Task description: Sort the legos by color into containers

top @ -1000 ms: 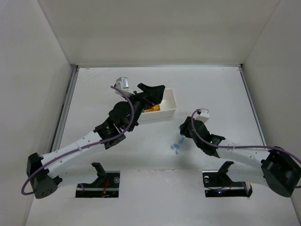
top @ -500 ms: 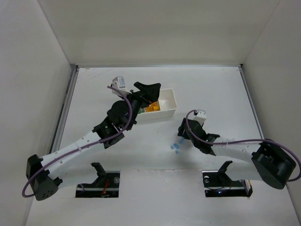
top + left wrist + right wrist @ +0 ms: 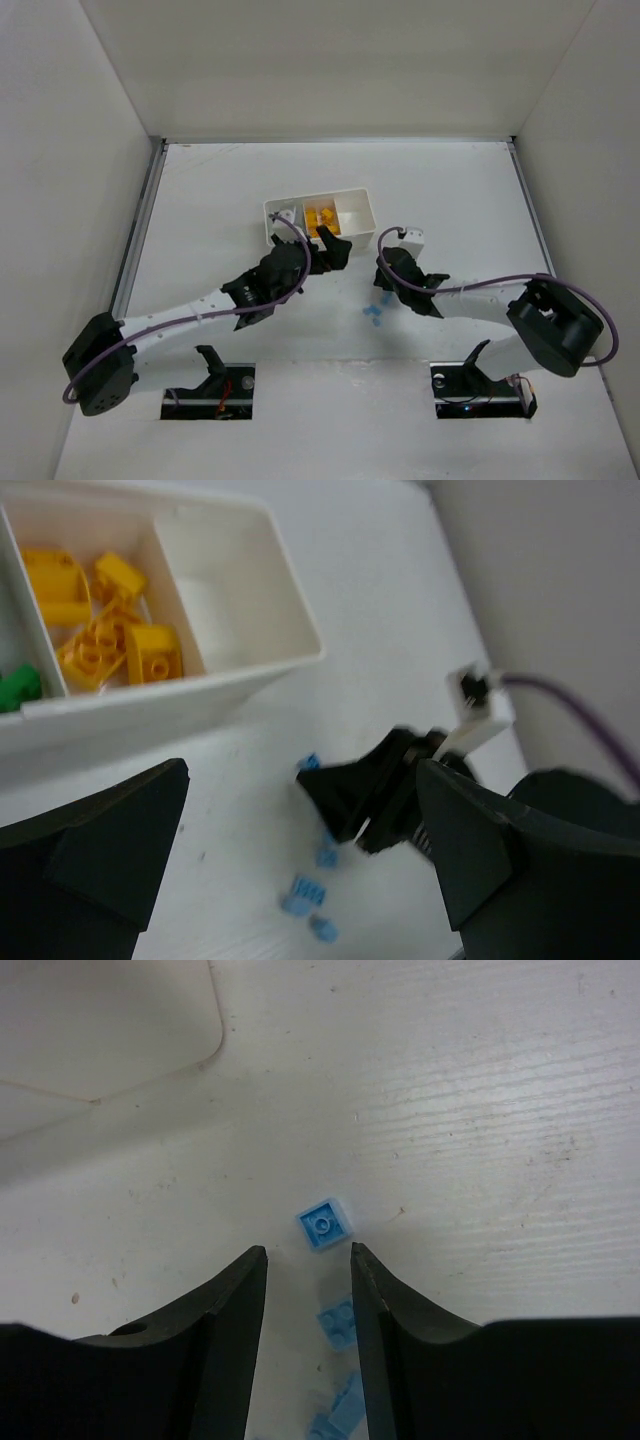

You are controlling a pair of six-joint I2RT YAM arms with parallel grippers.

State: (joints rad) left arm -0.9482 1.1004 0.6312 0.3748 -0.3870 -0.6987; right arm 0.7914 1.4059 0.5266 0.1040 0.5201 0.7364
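Note:
The white three-compartment tray stands mid-table. In the left wrist view its middle compartment holds yellow-orange bricks, a green brick shows in the left one, and the right compartment is bare. My left gripper is open and empty just in front of the tray. Several pale blue bricks lie loose on the table. My right gripper is open and empty, low over them: one blue brick lies just beyond its fingertips, and another lies between the fingers.
The two grippers are close together; the right gripper shows between the left gripper's fingers in the left wrist view. A rounded corner of the tray lies at the right wrist view's top left. White walls enclose the table.
My left arm has drawn back from over the tray toward the near side, uncovering it. My right gripper has moved slightly left and lower, over the blue bricks.

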